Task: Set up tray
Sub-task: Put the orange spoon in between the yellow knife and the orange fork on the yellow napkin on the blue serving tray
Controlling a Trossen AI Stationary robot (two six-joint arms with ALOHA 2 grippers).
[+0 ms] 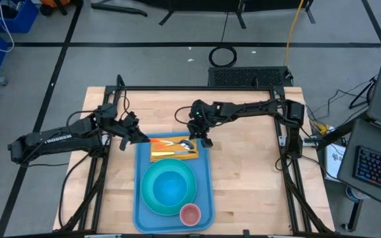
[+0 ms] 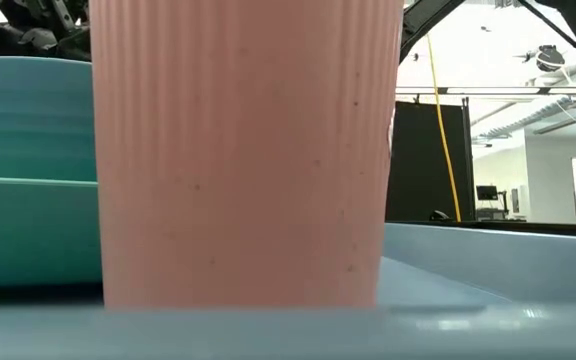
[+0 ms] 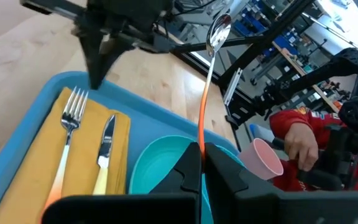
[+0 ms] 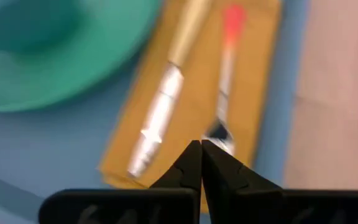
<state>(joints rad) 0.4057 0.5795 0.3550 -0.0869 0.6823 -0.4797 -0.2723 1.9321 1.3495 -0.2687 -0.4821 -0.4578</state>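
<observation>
The light-blue tray [image 1: 206,173] lies mid-table. A yellow napkin [image 3: 82,163] covers its far end, and a fork [image 3: 72,112] and a knife [image 3: 107,142] lie on the napkin. Nearer on the tray are a turquoise plate with a bowl [image 1: 169,186] and a pink cup [image 1: 190,213]. My left gripper [image 1: 143,137] is at the tray's far left corner, shut on an orange-handled spoon [image 3: 205,93]. My right gripper [image 4: 201,144] is shut and slants down over the fork's tines [image 4: 220,133] at the napkin's right end. My left gripper pinches the spoon's orange handle [image 3: 201,138] between its two fingers, near the handle's free end. It comes from the table's left, nearly level, and the spoon runs on along the fingers. The spoon is lifted clear above the napkin, its bowl [image 3: 219,30] toward the right. My right gripper has its shut tips just by the fork's tines; I cannot tell whether they touch.
The cup [image 2: 243,150] fills the low view, with the plate [image 2: 28,170] to its left and the tray's rim [image 2: 488,250] to its right. Bare wood lies on both sides of the tray. A person's hand and red sleeve [image 3: 297,142] show beyond the table.
</observation>
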